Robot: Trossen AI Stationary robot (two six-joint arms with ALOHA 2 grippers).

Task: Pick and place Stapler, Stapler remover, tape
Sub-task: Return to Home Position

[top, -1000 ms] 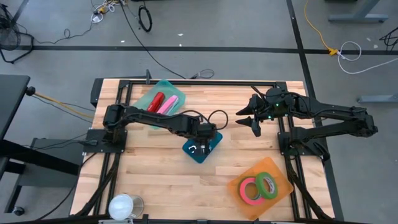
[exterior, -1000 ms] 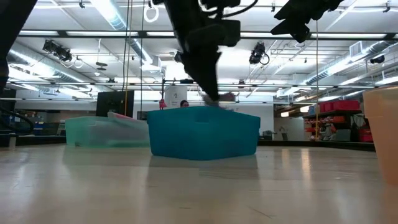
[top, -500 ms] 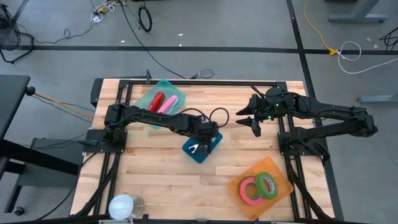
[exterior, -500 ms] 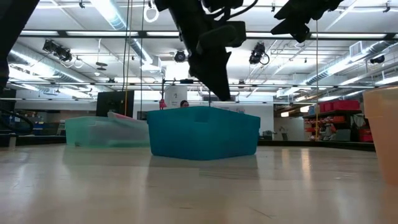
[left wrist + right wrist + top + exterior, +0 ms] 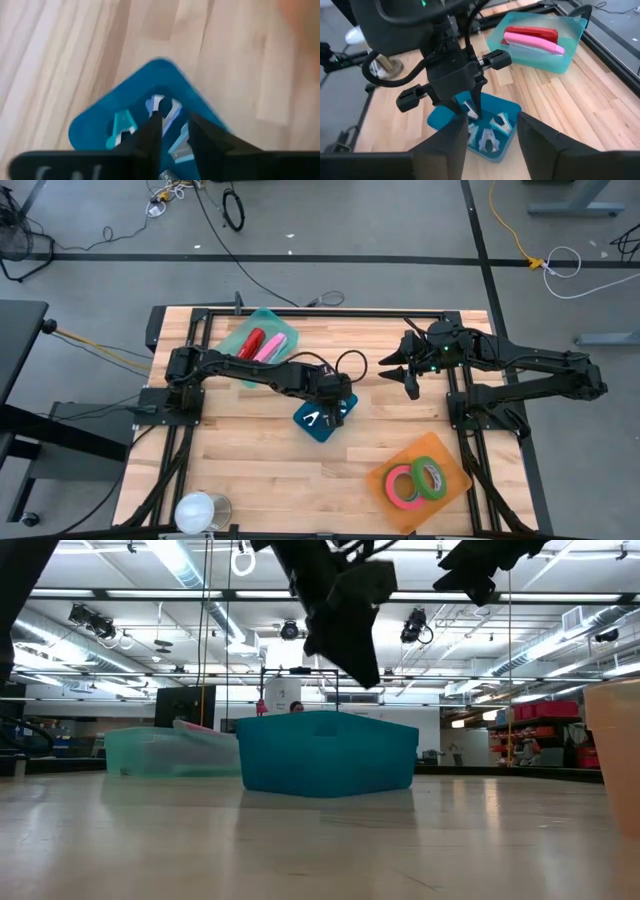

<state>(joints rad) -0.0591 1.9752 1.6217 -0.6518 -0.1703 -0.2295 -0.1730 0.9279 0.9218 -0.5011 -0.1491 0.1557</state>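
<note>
A blue tray point(image 5: 322, 423) stands mid-table and holds several staple removers point(image 5: 122, 131), which also show in the right wrist view point(image 5: 492, 134). My left gripper point(image 5: 336, 402) hangs just above this tray, pointing down, with its fingers a little apart and nothing between them point(image 5: 172, 117). A teal tray point(image 5: 262, 340) at the far left holds a red stapler point(image 5: 532, 34) and a pink stapler point(image 5: 535, 46). An orange tray point(image 5: 420, 472) at the near right holds a pink tape roll point(image 5: 403, 485) and a green tape roll point(image 5: 431, 476). My right gripper point(image 5: 398, 376) is open and empty, held high at the far right.
A round silvery-white object point(image 5: 203, 511) sits at the near left corner. A black frame point(image 5: 320, 311) runs along the table's far edge and sides. Bare wood lies between the blue tray and the orange tray.
My left gripper has stayed above the blue tray, drifting slightly toward the table's right edge. The trays and my right gripper have kept still.
</note>
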